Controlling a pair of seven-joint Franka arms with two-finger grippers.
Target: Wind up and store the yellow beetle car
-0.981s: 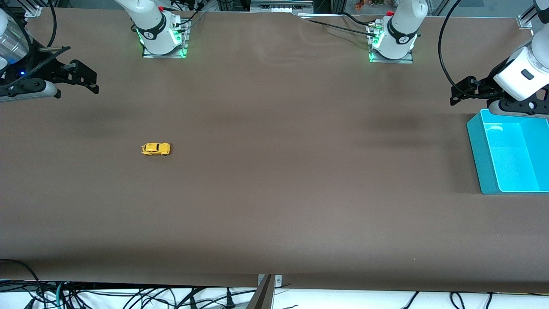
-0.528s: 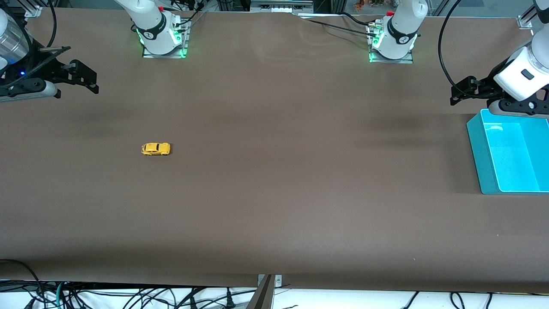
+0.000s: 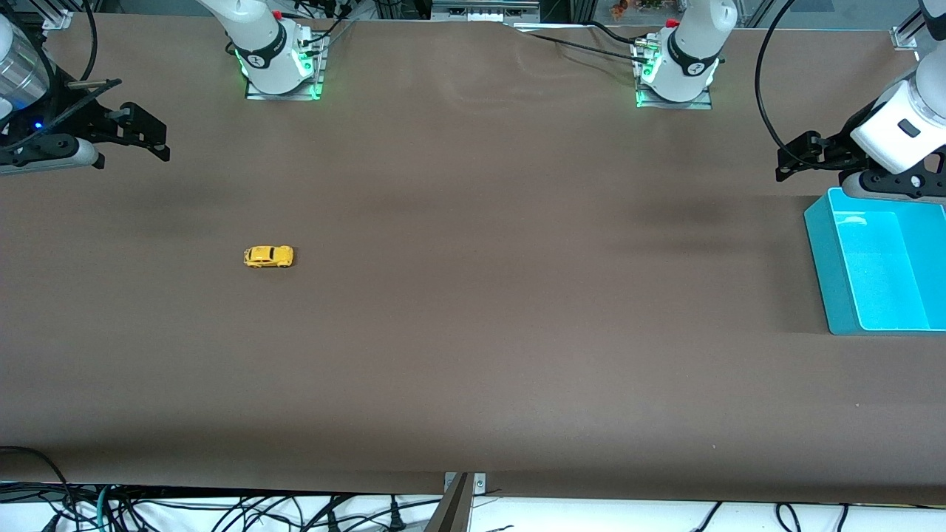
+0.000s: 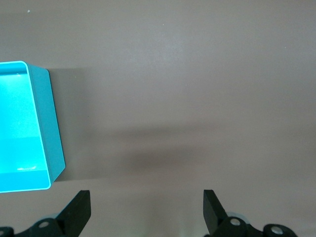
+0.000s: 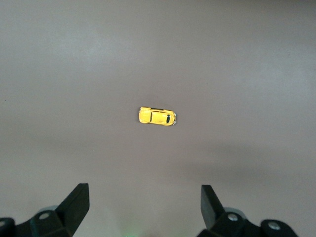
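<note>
While as before, yellow beetle car (image 3: 268, 256) unmoved.

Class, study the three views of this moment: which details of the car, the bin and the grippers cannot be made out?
- yellow beetle car: any winding mechanism, too small in front and right wrist views.
- teal bin: cut off by the frame edge in the front and left wrist views.
- left gripper and right gripper: bases cut off.
</note>
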